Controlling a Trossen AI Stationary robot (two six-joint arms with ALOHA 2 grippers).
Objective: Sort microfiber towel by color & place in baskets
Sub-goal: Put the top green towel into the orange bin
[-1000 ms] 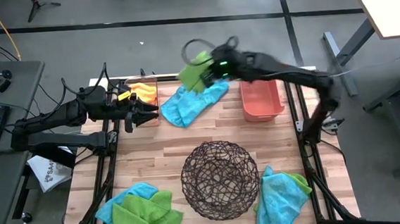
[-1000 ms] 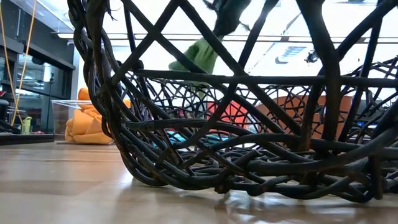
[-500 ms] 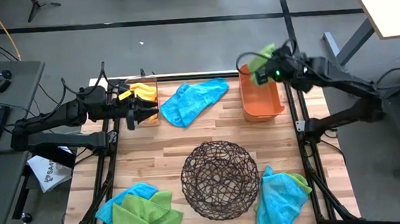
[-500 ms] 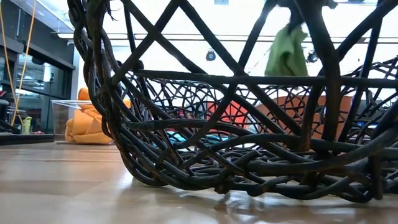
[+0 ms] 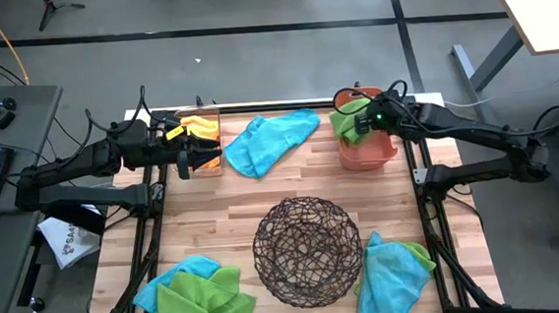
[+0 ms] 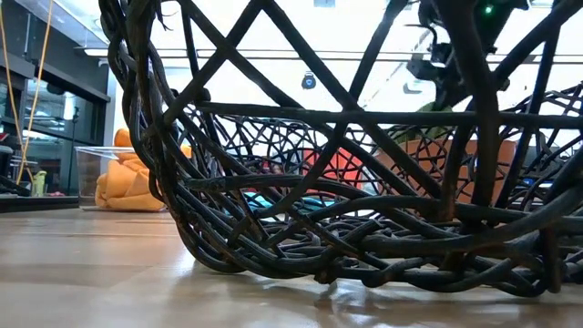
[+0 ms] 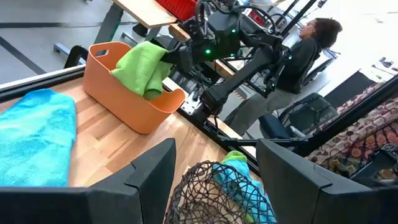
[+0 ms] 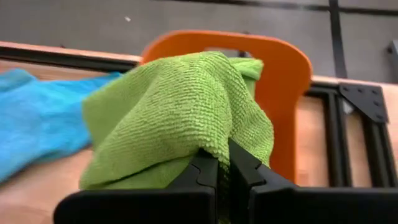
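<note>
My right gripper (image 5: pixel 364 123) is shut on a lime green towel (image 5: pixel 346 120) at the salmon-orange bin (image 5: pixel 368 155) in the table's far right corner. In the left wrist view the towel (image 7: pixel 144 65) hangs bunched over that bin (image 7: pixel 127 106), bulging above the rim. My left gripper (image 5: pixel 197 160) waits open beside the clear bin (image 5: pixel 200 111), which holds orange towels (image 5: pixel 197 129). A turquoise towel (image 5: pixel 271 140) lies flat between the two bins. The dark wire-mesh bowl (image 5: pixel 307 249) stands at the table's middle. My right gripper pinches a bunched fold of the green towel (image 8: pixel 211 140) between its two fingers (image 8: pixel 239 171). It comes slanting down from the table's right. The rest of the towel spreads ahead of the fingers, with its lower part over the orange bin (image 8: pixel 283 68).
A heap of green and turquoise towels (image 5: pixel 195 291) lies at the near left corner, and a turquoise one over green (image 5: pixel 391 272) at the near right. A person sits beyond the table's right side (image 7: pixel 311 43). Bare wood shows around the bowl.
My right gripper has carried the green towel from above the turquoise towel toward the table's right edge, over the orange bin, then lowered it toward the bin while staying shut. The towel hung free before and now hangs from the shut gripper over the bin and its left rim.
</note>
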